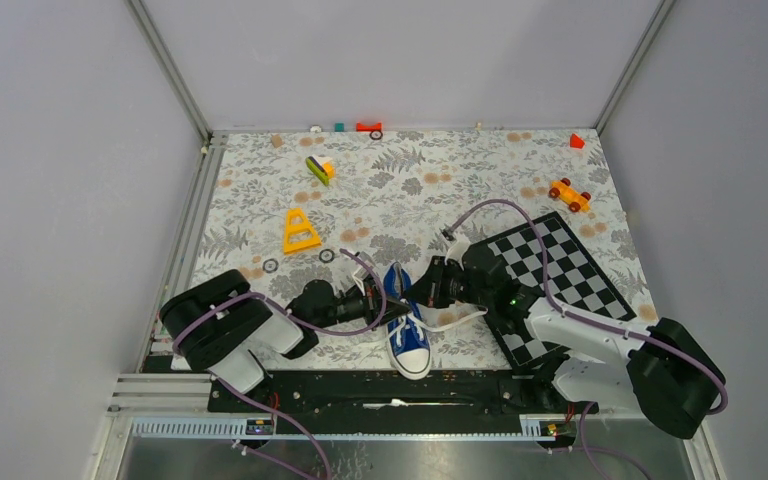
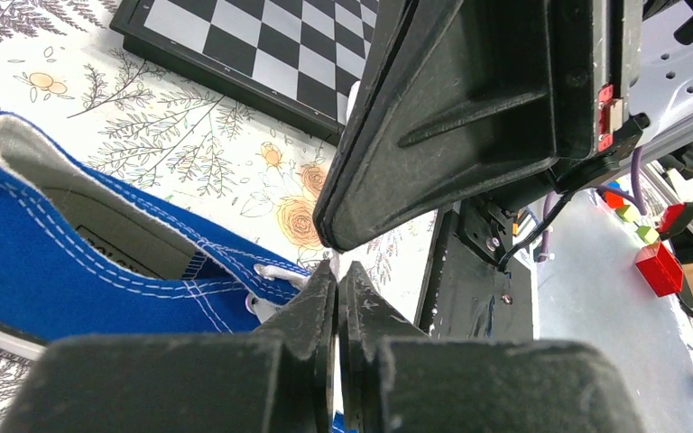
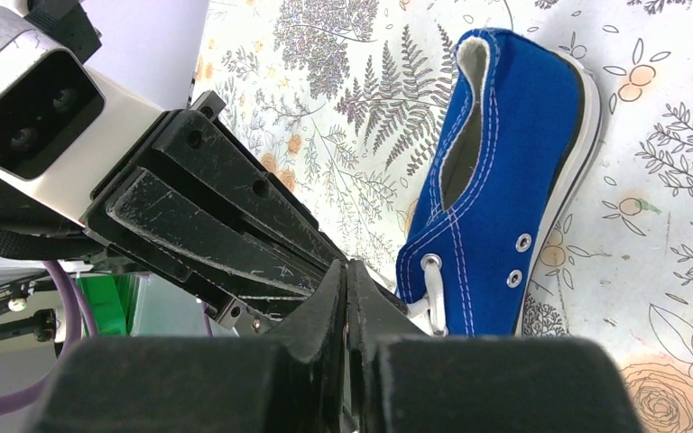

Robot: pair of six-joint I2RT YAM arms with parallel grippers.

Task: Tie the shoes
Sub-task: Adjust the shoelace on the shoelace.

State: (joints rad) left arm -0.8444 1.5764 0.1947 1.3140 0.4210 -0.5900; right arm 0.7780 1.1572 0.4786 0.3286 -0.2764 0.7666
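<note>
The shoe (image 1: 408, 330) is a small blue canvas sneaker with a white sole. It lies near the front edge, toe toward the arm bases, and also shows in both wrist views (image 2: 99, 262) (image 3: 496, 180). Both grippers meet over its lacing. My left gripper (image 1: 398, 312) (image 2: 337, 271) is shut, and a white sliver of lace shows between its tips. My right gripper (image 1: 412, 292) (image 3: 346, 271) is shut tip to tip with it. A white lace (image 3: 433, 289) runs from the top eyelet in behind the right gripper's fingers. Another stretch of lace (image 1: 460, 320) trails right of the shoe.
A black-and-white chessboard (image 1: 560, 280) lies under the right arm. Farther back are a yellow cone (image 1: 300, 232), a green-yellow toy (image 1: 320, 168), an orange toy car (image 1: 570, 194), a red block (image 1: 577, 141) and small black rings (image 1: 327, 256). A black rail (image 1: 390, 390) runs along the front.
</note>
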